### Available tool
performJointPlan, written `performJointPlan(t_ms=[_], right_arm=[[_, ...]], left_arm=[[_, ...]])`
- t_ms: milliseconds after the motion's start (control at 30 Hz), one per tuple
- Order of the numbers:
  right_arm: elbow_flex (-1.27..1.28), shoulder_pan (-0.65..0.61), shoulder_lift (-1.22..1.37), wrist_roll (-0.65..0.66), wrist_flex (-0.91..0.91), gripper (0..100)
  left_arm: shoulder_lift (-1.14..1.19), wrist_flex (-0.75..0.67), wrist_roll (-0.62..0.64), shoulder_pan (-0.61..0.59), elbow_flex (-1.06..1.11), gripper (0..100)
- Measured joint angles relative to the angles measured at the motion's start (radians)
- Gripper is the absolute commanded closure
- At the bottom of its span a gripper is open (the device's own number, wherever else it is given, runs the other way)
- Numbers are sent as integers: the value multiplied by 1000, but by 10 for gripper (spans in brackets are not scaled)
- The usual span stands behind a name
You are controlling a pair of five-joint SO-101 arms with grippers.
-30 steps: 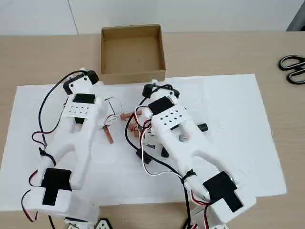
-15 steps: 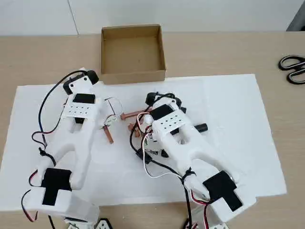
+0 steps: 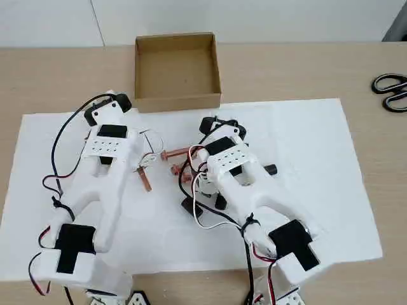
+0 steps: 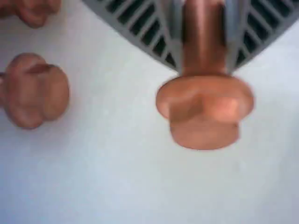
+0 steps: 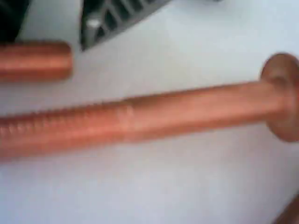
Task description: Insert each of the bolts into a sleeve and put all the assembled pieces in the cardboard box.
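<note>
Pale wooden tabletop (image 3: 286, 70) under soft, even light, with a white wall (image 3: 254, 19) behind it.

Seen from the high view, the tabletop has a light beige wood grain, and a large white paper sheet (image 3: 305, 146) lies flat over its middle. The sheet reaches almost to the 9 o'clock edge. Bare wood shows in a wide band at 12 o'clock, at 3 o'clock, and in a thin strip at 6 o'clock. The wall runs along 12 o'clock and a thin slanted seam (image 3: 98, 25) crosses it at 11 o'clock. Scissors (image 3: 391, 92) with black handles lie on the wood at 2 o'clock, cut by the frame edge. A dark grey shape (image 3: 400, 25) fills the corner at 1 o'clock; what it is cannot be told. Shadows are soft and short.
</note>
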Motion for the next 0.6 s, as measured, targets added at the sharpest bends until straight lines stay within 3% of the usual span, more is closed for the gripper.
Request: performJointPlan(t_ms=[233, 400, 600], right_arm=[[-9, 0, 14, 0, 0, 719], [-6, 3, 14, 0, 2, 847], [0, 8, 11, 0, 5, 854]], left_arm=[[0, 0, 0, 0, 0, 994], [0, 0, 0, 0, 0, 994], [0, 0, 0, 0, 0, 994]])
